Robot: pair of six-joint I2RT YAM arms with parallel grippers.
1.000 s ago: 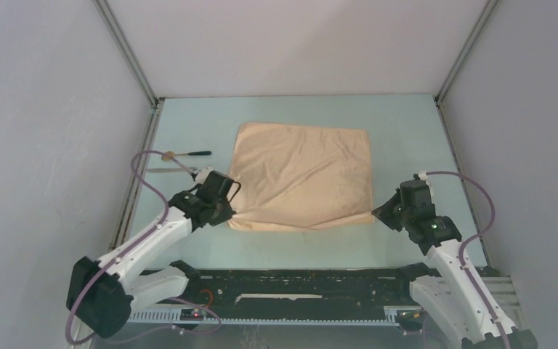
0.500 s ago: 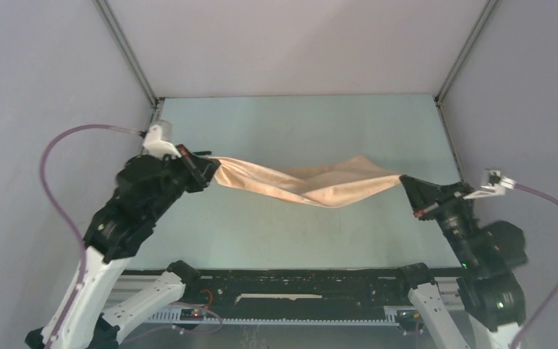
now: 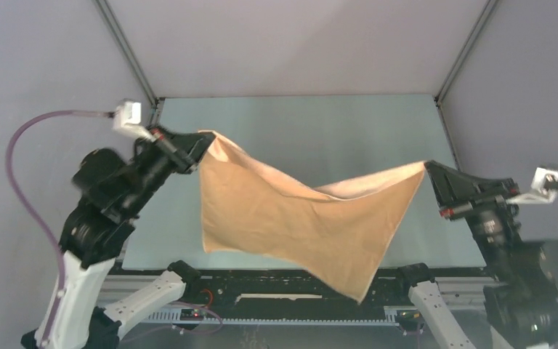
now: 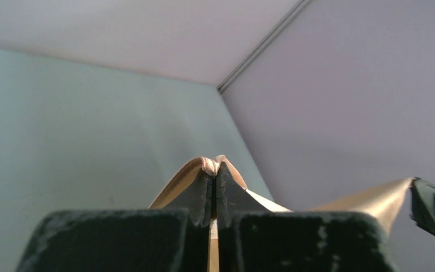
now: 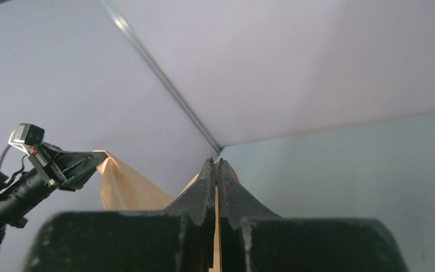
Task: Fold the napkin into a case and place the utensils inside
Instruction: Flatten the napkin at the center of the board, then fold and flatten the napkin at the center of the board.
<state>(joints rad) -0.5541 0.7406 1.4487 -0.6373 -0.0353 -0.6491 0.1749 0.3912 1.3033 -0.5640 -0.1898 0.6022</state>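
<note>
Top view: the napkin point(image 3: 298, 218) hangs above the worktop point(image 3: 320, 123), strung between the left pincer point(image 3: 202, 149) and the right pincer point(image 3: 430, 171). It sags, so it looks light and limp, best held by its corners. 
Left wrist: jaws pressed together on a bunched corner. 
Right wrist: likewise, pinching a thin edge.

From above and behind we look down on the table point(image 3: 298, 123). Our wrist views peer closely along their fingers point(image 4: 195, 195), facing each other across the shared napkin point(image 3: 290, 218).
</note>
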